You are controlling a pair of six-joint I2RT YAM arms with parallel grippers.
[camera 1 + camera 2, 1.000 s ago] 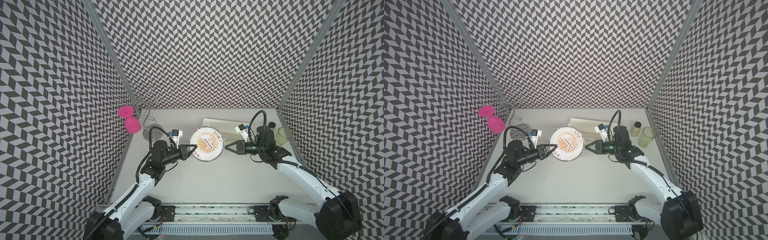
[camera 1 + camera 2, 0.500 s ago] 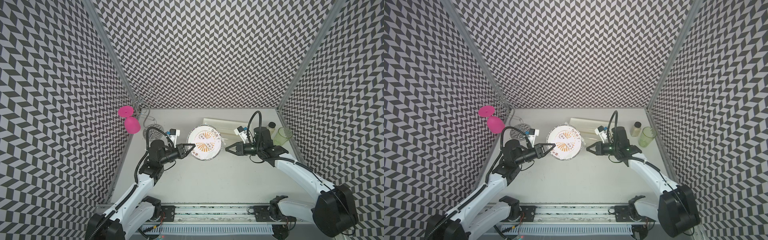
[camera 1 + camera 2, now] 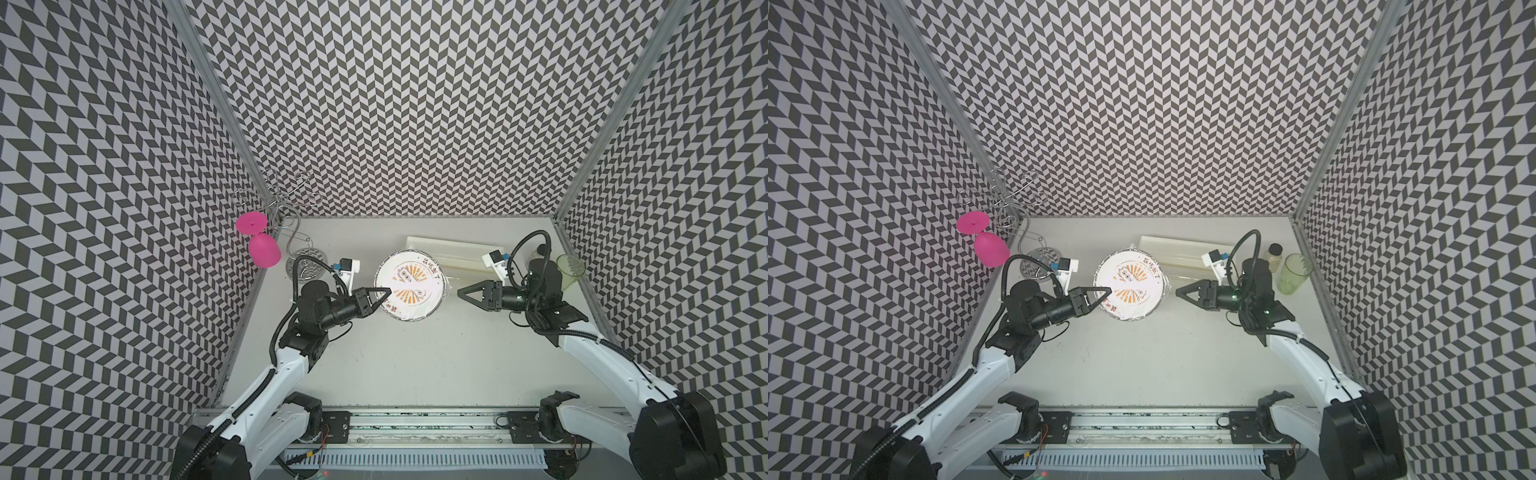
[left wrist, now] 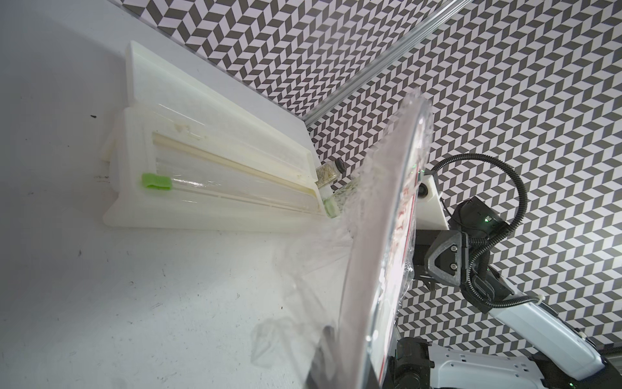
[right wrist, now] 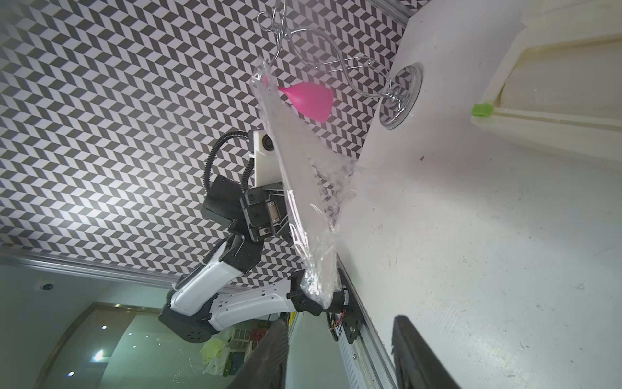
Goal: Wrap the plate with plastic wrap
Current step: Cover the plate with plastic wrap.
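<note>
The plate (image 3: 409, 286) (image 3: 1131, 286), white with an orange sunburst, hangs tilted above the table. My left gripper (image 3: 386, 292) (image 3: 1106, 291) is shut on its left rim. Wrinkled plastic wrap (image 5: 319, 208) (image 4: 323, 235) covers the plate and bunches loosely under its rim. In the left wrist view the plate (image 4: 370, 269) shows edge-on, and my left gripper (image 4: 340, 340) clamps its edge. My right gripper (image 3: 460, 292) (image 3: 1178, 293) stands a short way right of the plate, open with nothing in it. Its dark fingers (image 5: 276, 340) show wide apart in the right wrist view.
The cream dispenser box (image 3: 449, 253) with a green tab (image 4: 156, 181) lies behind the plate. A green cup (image 3: 569, 270) and a small jar (image 3: 1273, 253) stand at the back right. A chrome stand (image 3: 305, 262) with a pink glass (image 3: 262, 249) is at the back left.
My right gripper has opened and now sits clear of the plate's right edge. The left gripper keeps its hold and has drawn the plate slightly to the left.
</note>
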